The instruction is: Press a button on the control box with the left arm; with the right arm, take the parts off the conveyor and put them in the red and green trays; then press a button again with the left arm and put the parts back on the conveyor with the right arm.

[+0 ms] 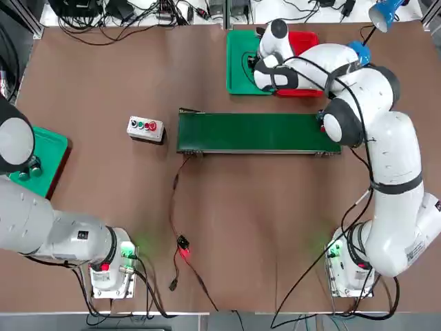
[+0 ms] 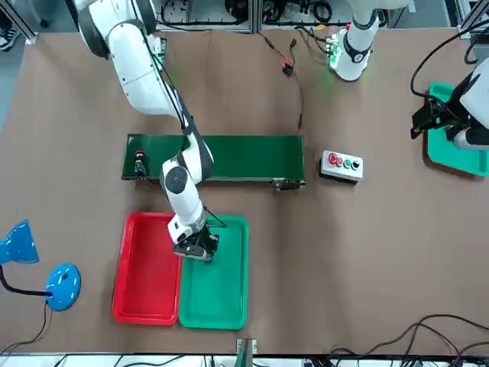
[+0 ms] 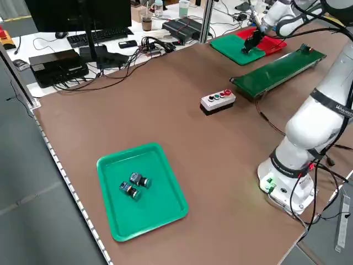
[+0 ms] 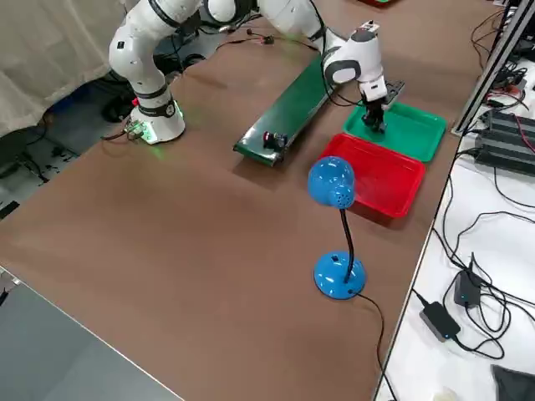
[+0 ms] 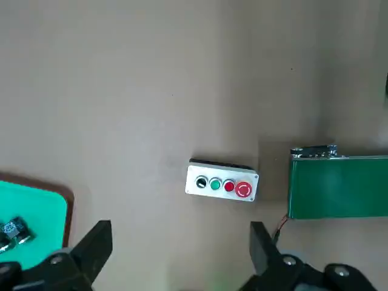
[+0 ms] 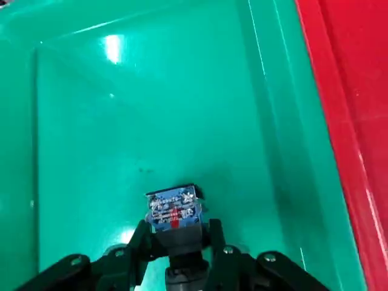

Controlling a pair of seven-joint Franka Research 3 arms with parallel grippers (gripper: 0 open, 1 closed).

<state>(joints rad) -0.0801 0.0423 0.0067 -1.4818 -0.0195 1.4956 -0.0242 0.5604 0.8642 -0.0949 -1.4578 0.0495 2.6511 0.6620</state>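
Observation:
Over the green tray (image 2: 229, 294), my right gripper (image 6: 176, 233) is shut on a small dark part (image 6: 173, 209) with a blue label; the part rests on or just above the tray floor. The red tray (image 2: 141, 271) lies right beside it. A red-capped part (image 2: 139, 162) sits at the conveyor's (image 2: 237, 157) end nearest the right arm. The control box (image 1: 145, 127) stands just off the belt's other end. My left gripper (image 5: 179, 248) hangs open, high above the table and back from the control box (image 5: 222, 183).
A green tray with a red-brown edge (image 3: 140, 190) holds two small dark pieces (image 3: 134, 185) at the table's left side, under the left arm. A blue desk lamp (image 4: 333, 188) stands past the red tray. A thin cable (image 1: 180, 248) runs from the conveyor towards the robot.

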